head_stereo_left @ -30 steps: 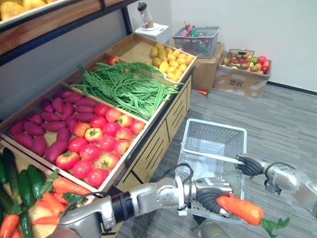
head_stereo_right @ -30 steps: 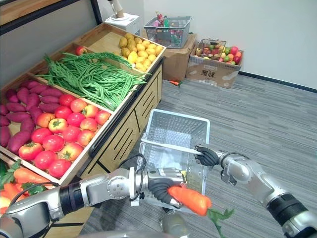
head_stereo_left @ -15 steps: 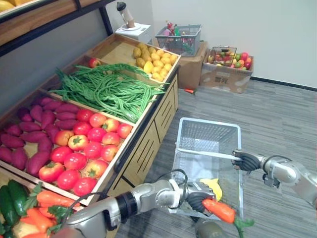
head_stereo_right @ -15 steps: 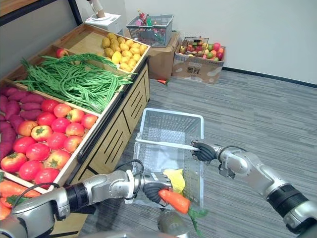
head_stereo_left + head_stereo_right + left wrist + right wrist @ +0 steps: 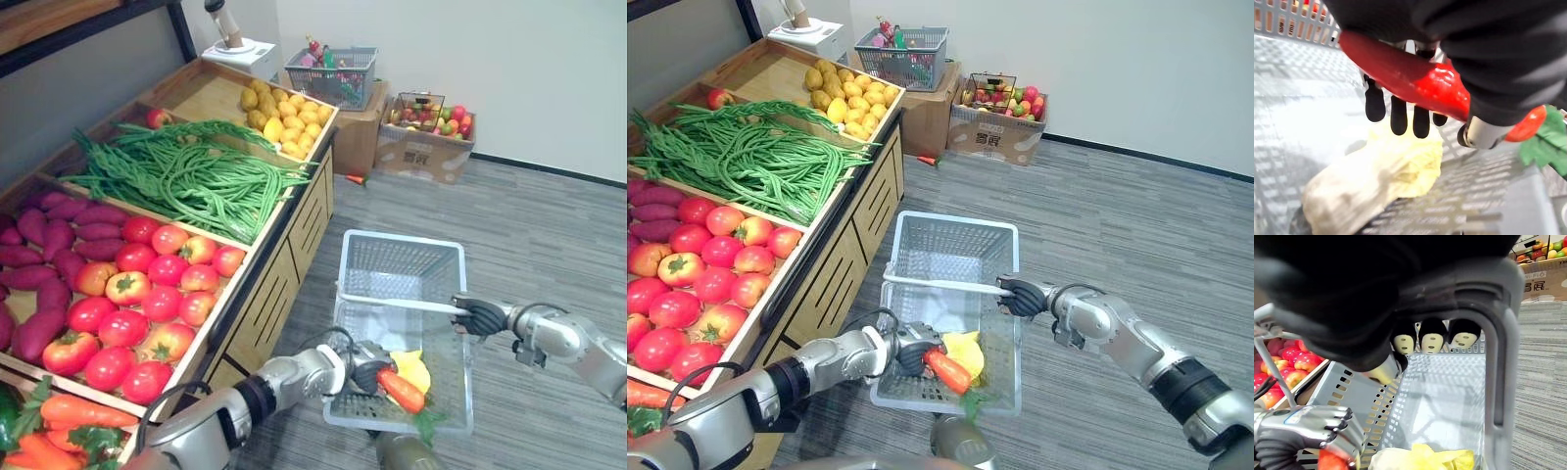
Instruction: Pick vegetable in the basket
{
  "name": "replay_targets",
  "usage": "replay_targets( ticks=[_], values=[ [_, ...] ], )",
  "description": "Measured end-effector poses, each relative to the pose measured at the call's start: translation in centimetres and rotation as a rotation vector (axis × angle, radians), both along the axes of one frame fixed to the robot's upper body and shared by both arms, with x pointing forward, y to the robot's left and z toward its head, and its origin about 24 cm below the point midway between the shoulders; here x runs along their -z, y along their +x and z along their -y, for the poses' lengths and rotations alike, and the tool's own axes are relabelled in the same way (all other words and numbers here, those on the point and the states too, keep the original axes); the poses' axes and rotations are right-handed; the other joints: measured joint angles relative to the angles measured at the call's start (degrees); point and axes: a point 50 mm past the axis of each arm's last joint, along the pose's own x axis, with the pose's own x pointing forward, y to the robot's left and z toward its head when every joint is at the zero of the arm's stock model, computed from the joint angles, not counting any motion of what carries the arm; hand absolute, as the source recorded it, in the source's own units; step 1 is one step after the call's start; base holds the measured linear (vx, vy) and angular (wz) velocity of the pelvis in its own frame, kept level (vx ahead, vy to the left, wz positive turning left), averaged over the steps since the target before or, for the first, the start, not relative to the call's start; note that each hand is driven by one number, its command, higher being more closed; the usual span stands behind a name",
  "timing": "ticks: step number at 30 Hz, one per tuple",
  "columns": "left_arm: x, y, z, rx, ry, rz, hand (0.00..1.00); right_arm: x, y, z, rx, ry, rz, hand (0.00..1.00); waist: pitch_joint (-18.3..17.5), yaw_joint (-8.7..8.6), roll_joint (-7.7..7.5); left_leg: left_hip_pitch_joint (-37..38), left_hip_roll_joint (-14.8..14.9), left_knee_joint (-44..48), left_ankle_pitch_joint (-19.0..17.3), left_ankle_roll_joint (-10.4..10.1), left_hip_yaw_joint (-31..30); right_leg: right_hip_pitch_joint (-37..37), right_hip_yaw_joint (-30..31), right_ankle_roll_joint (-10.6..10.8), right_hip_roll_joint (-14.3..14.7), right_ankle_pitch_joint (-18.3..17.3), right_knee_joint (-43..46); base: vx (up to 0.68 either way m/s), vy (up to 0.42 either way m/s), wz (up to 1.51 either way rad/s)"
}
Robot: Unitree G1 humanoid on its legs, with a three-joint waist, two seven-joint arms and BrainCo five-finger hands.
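Two hands share this step. The right hand [image 5: 480, 317] is clenched round the handle [image 5: 392, 303] of the grey basket [image 5: 400, 266], which it carries above the floor just right of the produce counter [image 5: 279, 294]. The left hand [image 5: 364, 374] reaches in over the basket's near left wall, grasping the carrot [image 5: 402, 391]. In the left wrist view the carrot [image 5: 1410, 81] lies across the palm with the dark fingertips [image 5: 1399, 115] curled under it, directly above a pale yellow leafy vegetable [image 5: 1376, 181] on the basket floor. We judge this to be the placing stage, nearly finished: the carrot is inside the walls but not yet let go, and its green leaves trail toward the near right corner. The next move calls for the left hand to lower a little, release its fingers so the carrot settles beside the yellow vegetable, then draw back over the near wall without catching the handle, while the right hand keeps the basket level. Against the frame a second ago, the whole view has shifted, so the camera has moved. Relative to the basket, though, the carrot has gone from hanging at the near rim to sitting over the floor inside, and the right hand's grip is unchanged.
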Motion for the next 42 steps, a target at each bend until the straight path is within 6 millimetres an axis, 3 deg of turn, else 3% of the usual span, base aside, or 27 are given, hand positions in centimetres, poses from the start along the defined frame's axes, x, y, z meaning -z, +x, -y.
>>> replay_targets(
  ticks=[8,18,22,25,29,32,36,40,42],
  values=[
    [-0.1,0.3,0.3,-0.027,-0.021,0.002,0.0,0.5,-0.2,-0.5,-0.002,0.026,-0.011,1.0,0.1,0.11,-0.02,-0.3,0.1,0.0,0.0,0.0,-0.2,0.1,-0.3,0.0,-0.2,0.0,0.0,0.0,0.017,0.03],
    [-1.4,0.1,3.3,-0.013,-0.136,-0.006,0.0,1.8,-1.5,0.8,0.085,0.081,-0.054,1.0,1.5,0.49,0.17,-2.3,0.2,0.1,0.2,0.5,-3.5,0.2,-3.1,0.0,-1.5,0.0,0.0,-0.02,0.033,0.16],
    [-5.2,-1.5,6.2,0.085,-0.349,0.024,0.0,2.3,-2.1,1.4,0.163,0.131,-0.033,1.0,2.5,1.3,0.35,-4.3,0.3,0.2,0.4,1.2,-6.6,0.4,-5.8,0.0,-2.8,-0.1,0.2,-0.02,0.035,0.33],
    [-6.3,-2.0,6.0,0.08,-0.43,-0.012,0.0,2.4,-2.4,2.5,0.244,0.157,0.007,1.0,2.8,2.07,0.46,-4.9,0.3,0.2,0.4,1.3,-8.9,1.1,-7.6,0.0,-3.4,-0.1,0.7,-0.03,0.034,0.41],
    [-10.6,-5.6,6.2,0.217,-0.702,-0.089,0.0,4.1,-2.9,4.8,0.441,0.192,0.044,1.0,2.8,3.67,0.45,-6.1,0.0,0.2,0.3,1.8,-11.6,1.7,-10.9,0.2,-5.2,-1.2,2.0,-0.05,0.035,0.5],
    [-12.1,-6.9,5.2,0.234,-0.828,-0.156,0.0,5.8,-3.5,6.4,0.593,0.198,0.039,1.0,2.7,4.5,0.6,-7.6,-0.4,0.2,0.5,2.4,-14.5,2.4,-13.8,0.2,-6.8,-1.5,2.0,-0.03,0.02,0.55],
    [-13.7,-7.2,2.9,0.172,-0.957,-0.197,0.0,9.0,-6.3,9.8,0.884,0.211,-0.012,1.0,2.6,6.74,0.88,-11.3,-2.5,-1.6,2.1,4.3,-21.7,3.4,-19.6,0.1,-9.8,-1.9,1.8,-0.04,0.008,0.89],
    [-15.7,-6.0,-1.5,-0.059,-1.151,-0.072,0.0,13.1,-10.6,11.9,1.177,0.228,-0.128,1.0,1.2,8.13,0.41,-15.1,-7.3,-7.0,6.0,6.3,-30.5,5.5,-27.0,-0.1,-13.8,-2.4,-0.4,-0.03,0.009,1.09],
    [-16.6,-4.7,-5.1,-0.272,-1.263,0.079,0.0,15.6,-13.5,12.3,1.363,0.26,-0.217,1.0,0.9,8.66,-0.09,-16.4,-10.6,-11.7,9.6,7.0,-36.2,7.5,-31.9,-0.4,-15.6,-2.8,-1.8,0.01,-0.023,1.23]
  ],
)
